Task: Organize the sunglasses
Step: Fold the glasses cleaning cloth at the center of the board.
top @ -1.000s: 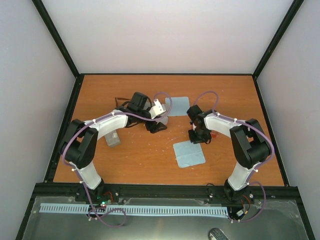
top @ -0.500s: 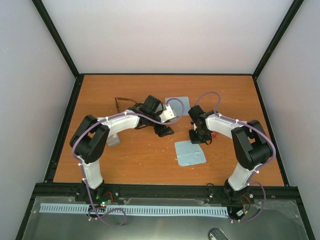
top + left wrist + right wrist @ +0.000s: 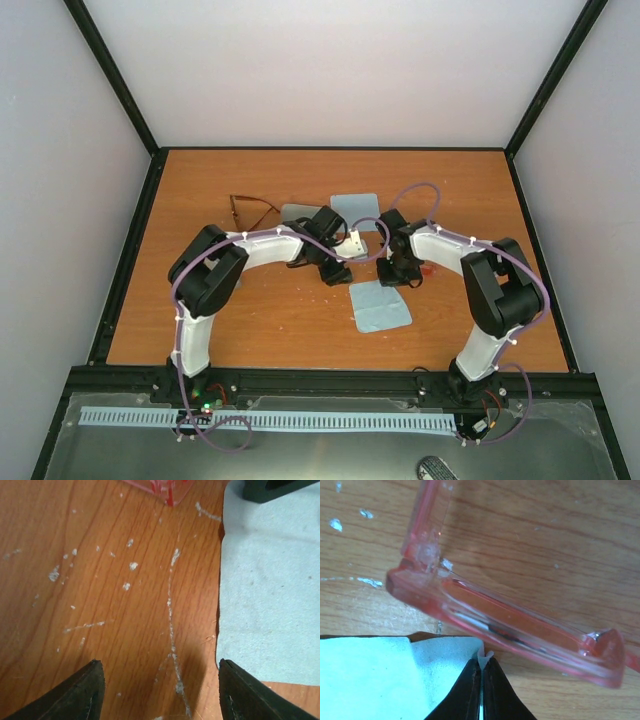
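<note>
The red-orange sunglasses (image 3: 510, 625) lie on the table just beyond my right gripper (image 3: 481, 662), which is shut on a corner of a light blue cloth (image 3: 380, 675). From above, that cloth (image 3: 380, 308) lies flat in front of the right gripper (image 3: 397, 274), and a bit of the red frame (image 3: 428, 268) shows beside it. My left gripper (image 3: 159, 665) is open and low over bare wood, its right finger at the cloth's left edge (image 3: 270, 590). The dark brown wire sunglasses (image 3: 250, 207) rest at the back left.
A second light blue cloth (image 3: 355, 207) and a grey case (image 3: 300, 212) lie behind the left gripper (image 3: 338, 272). The two grippers are close together near the table's middle. White scuffs mark the wood (image 3: 172, 605).
The left arm has swung right from the grey case area to the near cloth's left edge, its jaws narrowing a little. The right gripper has shut on the cloth's corner.
</note>
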Controlling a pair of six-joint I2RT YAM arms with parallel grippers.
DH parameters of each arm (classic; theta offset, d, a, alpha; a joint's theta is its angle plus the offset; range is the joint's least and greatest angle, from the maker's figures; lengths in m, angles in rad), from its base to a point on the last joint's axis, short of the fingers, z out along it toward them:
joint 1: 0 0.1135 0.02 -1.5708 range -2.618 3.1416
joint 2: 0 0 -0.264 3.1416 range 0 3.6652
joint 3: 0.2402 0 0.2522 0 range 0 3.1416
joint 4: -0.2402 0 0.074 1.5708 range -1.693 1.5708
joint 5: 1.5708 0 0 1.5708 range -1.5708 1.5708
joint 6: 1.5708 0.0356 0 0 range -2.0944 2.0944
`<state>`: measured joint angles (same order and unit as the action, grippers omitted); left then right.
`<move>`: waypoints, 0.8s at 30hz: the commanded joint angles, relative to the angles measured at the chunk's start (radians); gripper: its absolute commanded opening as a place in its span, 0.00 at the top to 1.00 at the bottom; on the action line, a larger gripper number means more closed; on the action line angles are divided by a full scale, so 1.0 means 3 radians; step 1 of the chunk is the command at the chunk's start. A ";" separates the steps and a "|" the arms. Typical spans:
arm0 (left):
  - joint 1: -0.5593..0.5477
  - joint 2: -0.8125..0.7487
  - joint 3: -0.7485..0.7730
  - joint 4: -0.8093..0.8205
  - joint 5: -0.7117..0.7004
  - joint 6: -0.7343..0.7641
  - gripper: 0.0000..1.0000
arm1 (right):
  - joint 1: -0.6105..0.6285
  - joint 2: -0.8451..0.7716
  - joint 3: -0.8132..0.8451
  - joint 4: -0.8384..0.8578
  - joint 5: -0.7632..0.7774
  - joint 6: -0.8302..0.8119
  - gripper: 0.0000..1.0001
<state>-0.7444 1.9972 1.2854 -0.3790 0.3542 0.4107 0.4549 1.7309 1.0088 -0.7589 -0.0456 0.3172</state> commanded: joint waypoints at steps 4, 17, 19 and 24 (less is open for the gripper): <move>-0.0125 0.0098 0.0174 -0.0186 -0.0233 0.0049 0.38 | 0.0012 0.0137 0.0056 0.0042 -0.0094 0.0103 0.97; -0.0218 -0.0034 0.0133 -0.0213 -0.0203 0.0013 0.38 | 0.0012 0.0119 -0.0048 0.0060 -0.0012 0.0136 0.97; -0.0218 -0.0043 0.0141 -0.0233 -0.0166 0.0007 0.38 | 0.0012 0.0102 -0.0072 0.0065 0.0002 0.0147 0.97; -0.0249 -0.0113 0.0161 -0.0244 -0.0047 -0.0010 0.39 | 0.0011 0.0081 -0.0115 0.0073 0.0024 0.0149 0.97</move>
<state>-0.7788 2.0117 1.3041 -0.4316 0.2989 0.4042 0.4541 1.7374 1.0134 -0.7483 -0.0574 0.3450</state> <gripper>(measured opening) 0.616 0.029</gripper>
